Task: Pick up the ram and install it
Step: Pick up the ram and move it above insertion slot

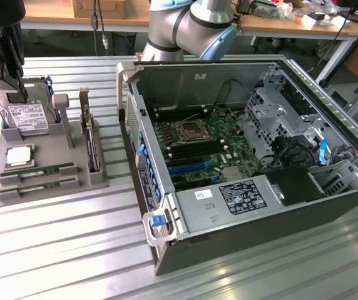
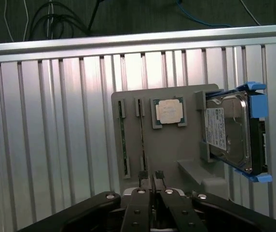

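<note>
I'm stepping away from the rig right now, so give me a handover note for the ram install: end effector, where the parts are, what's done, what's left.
End effector: hangs over the tray, holding nothing.
Parts: ram stick and second ram stick lie side by side in tray slots next to the CPU. The open computer case sits at the exterior view's right, motherboard exposed.
Done: nothing picked up.
Left: pick up the ram and install it on the motherboard.

Hardware lab, I'd say. My slotted aluminium bench (image 1: 54, 250) carries an opened computer case (image 1: 260, 234); cluttered wooden worktables (image 1: 47, 9) stand behind.
</note>
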`<state>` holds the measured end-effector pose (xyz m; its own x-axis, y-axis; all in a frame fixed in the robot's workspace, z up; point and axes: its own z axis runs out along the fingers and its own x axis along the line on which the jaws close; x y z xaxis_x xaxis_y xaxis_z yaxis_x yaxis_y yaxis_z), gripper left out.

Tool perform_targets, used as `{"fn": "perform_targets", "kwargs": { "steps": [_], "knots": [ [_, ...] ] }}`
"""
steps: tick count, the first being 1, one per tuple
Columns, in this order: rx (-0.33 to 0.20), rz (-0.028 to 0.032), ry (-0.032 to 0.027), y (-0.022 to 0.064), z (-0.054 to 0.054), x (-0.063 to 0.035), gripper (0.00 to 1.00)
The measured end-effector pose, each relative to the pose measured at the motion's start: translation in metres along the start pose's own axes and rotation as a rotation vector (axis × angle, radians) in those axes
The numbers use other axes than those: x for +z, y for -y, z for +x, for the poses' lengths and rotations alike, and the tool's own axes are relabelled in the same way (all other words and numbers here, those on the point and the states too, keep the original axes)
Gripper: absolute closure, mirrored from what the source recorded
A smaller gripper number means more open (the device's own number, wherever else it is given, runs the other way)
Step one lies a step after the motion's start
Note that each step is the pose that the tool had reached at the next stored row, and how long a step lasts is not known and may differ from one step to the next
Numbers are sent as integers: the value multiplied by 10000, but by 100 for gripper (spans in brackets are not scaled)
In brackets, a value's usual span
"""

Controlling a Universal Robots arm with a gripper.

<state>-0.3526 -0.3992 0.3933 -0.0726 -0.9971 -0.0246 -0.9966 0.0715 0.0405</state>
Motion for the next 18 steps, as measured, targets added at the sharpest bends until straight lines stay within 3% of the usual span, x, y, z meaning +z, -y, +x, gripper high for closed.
{"fn": "perform_targets", "kwargs": {
  "steps": [2, 18],
  "knots": [
    [0, 0, 0, 0, 0, 0, 70],
    [-4, 0, 0, 6, 5, 138, 70]
  ]
}}
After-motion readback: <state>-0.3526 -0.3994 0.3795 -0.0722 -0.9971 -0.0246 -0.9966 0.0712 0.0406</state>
